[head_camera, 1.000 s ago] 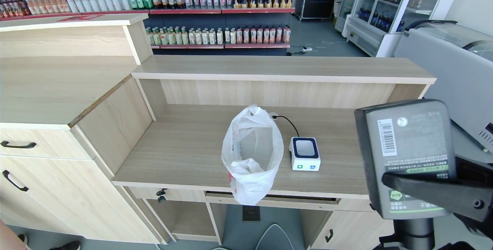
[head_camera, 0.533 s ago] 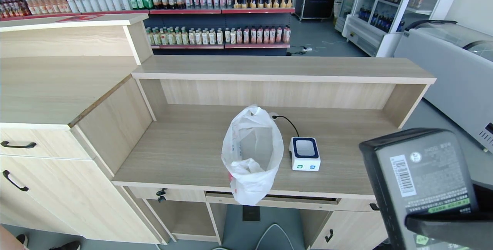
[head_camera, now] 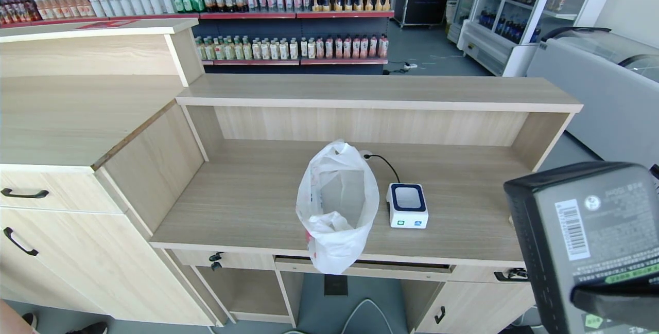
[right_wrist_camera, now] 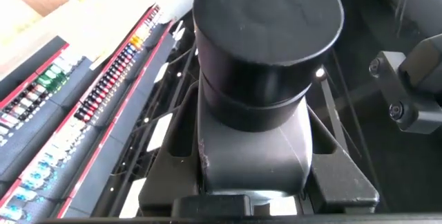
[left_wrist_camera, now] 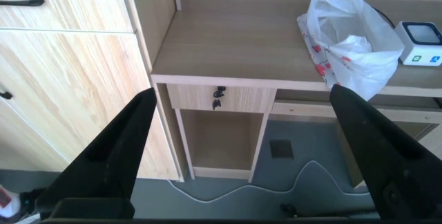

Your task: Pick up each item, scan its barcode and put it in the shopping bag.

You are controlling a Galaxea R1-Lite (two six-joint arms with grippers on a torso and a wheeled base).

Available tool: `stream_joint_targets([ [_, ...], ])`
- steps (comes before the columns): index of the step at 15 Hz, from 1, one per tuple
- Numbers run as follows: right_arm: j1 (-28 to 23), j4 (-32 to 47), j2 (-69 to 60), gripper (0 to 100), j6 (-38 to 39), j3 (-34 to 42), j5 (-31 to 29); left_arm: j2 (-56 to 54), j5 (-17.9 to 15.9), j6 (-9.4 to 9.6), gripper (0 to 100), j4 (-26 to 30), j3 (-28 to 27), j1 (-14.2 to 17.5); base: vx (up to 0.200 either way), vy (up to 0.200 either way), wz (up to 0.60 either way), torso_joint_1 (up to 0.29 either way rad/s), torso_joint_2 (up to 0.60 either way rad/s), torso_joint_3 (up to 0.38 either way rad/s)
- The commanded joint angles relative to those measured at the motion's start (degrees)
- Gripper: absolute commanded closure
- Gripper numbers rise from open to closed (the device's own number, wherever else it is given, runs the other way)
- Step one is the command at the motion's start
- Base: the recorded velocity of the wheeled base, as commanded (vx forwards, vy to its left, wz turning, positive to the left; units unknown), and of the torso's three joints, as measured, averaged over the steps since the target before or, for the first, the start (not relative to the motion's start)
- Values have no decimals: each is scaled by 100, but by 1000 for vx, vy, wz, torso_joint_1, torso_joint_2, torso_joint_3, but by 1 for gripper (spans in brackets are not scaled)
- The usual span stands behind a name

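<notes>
A dark grey bottle (head_camera: 592, 231) with a black cap (right_wrist_camera: 266, 58) and a white barcode label hangs at the right of the head view, off the counter's right end. My right gripper (head_camera: 615, 300) is shut on its lower part, one finger crossing its front. A white plastic shopping bag (head_camera: 337, 205) stands open at the counter's front middle. Just right of it lies the white barcode scanner (head_camera: 408, 205) with its dark window facing up. My left gripper (left_wrist_camera: 242, 169) hangs open and bare below and left of the counter, with the bag (left_wrist_camera: 352, 37) and the scanner (left_wrist_camera: 421, 43) beyond it.
The wooden counter (head_camera: 247, 195) has a raised ledge (head_camera: 381, 92) behind and a taller cabinet with black drawer handles (head_camera: 23, 193) on the left. A black cable (head_camera: 386, 161) runs back from the scanner. Drink shelves and coolers stand far behind.
My right gripper has carried the bottle to the right and lower in the head view, away from the counter's right end. The bag and scanner have not moved.
</notes>
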Motion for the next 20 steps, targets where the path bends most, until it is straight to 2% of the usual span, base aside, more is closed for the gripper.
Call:
stream_joint_targets([
  [1,-58,-3,-30,100,41,-1,42,1,1,-2,0,-1,1,0,0,0,0,0,0,0],
  [7,-207,5,-101,100,102,-9,156,1,1,-2,0,-1,1,0,0,0,0,0,0,0],
  [8,-489,-12,-127,100,612,-168,148,1,1,-2,0,-1,1,0,0,0,0,0,0,0],
  [9,-1675,-21,-241,100,1948,-502,-37,1,1,-2,0,-1,1,0,0,0,0,0,0,0],
  [10,-2818,-21,-285,100,3548,-598,-529,1,1,-2,0,-1,1,0,0,0,0,0,0,0],
  [11,-3644,5,-215,100,5393,-255,-1013,1,1,-2,0,-1,1,0,0,0,0,0,0,0],
  [12,-3995,199,-39,100,6852,87,-1144,1,1,-2,0,-1,1,0,0,0,0,0,0,0],
  [13,-4162,612,66,100,7476,43,-1136,1,1,-2,0,-1,1,0,0,0,0,0,0,0],
  [15,-5252,937,348,100,8223,17,-1127,1,1,-2,0,-1,1,0,0,0,0,0,0,0],
  [18,-5534,937,348,100,8944,26,-1127,1,1,-2,0,-1,1,0,0,0,0,0,0,0],
  [20,-5525,955,356,100,9304,26,-1136,1,1,-2,0,-1,1,0,0,0,0,0,0,0],
])
